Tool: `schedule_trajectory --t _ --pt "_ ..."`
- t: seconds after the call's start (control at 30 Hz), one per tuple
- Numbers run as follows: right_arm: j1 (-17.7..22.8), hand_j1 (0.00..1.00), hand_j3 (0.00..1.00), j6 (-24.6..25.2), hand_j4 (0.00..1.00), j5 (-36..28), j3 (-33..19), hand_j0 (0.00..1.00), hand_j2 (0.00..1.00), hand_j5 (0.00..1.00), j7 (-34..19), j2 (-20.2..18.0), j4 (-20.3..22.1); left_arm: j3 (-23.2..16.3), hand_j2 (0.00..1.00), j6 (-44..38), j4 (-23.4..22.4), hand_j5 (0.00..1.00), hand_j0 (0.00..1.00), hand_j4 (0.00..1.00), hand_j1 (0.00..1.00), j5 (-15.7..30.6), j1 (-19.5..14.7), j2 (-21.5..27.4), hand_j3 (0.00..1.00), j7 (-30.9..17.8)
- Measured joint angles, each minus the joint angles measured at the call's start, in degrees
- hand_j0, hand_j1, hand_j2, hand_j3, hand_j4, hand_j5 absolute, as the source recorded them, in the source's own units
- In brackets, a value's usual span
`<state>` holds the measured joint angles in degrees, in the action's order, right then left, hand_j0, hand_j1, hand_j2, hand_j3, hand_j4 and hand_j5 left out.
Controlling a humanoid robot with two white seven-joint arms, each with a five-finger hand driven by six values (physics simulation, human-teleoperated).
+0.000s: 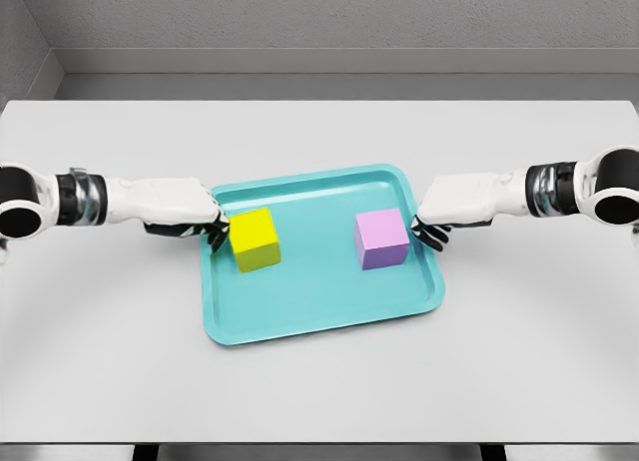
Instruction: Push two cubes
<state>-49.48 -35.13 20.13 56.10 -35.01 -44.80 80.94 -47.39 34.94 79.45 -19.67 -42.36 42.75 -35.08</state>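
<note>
A yellow cube (256, 238) sits on the left part of a teal tray (319, 301), and a pink cube (381, 238) sits on the right part. My left hand (214, 228) reaches in over the tray's left rim, its fingers extended and touching the yellow cube's left face. My right hand (429, 231) comes in over the right rim with fingers extended, its tips just beside the pink cube's right face. Neither hand holds anything.
The tray lies slightly rotated in the middle of a white table (120, 361). A grey wall runs behind the table's far edge. Both forearms lie low over the table at either side of the tray.
</note>
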Motion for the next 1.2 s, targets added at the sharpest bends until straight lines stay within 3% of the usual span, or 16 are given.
schedule_trajectory --t 0.6,0.97,1.2 --pt "-1.23 0.17 0.17 0.00 0.17 -0.01 0.51 0.17 0.17 0.17 0.00 -0.36 0.07 0.29 0.35 -0.01 -3.43 0.35 0.35 0.35 0.35 -2.09 -0.88 -4.86 0.35 0.01" --pt "-2.02 0.17 0.17 0.00 0.17 0.02 2.38 0.17 0.17 0.17 0.00 1.55 1.14 -0.12 0.36 0.19 -2.94 0.36 0.36 0.36 0.36 -2.18 -0.26 -5.26 0.36 0.06" --pt "-2.55 0.18 0.18 0.04 0.18 -0.03 2.50 0.18 0.18 0.18 -0.04 2.67 1.94 -1.20 0.37 0.15 -0.37 0.37 0.37 0.37 0.37 -2.00 0.00 -4.93 0.37 0.05"
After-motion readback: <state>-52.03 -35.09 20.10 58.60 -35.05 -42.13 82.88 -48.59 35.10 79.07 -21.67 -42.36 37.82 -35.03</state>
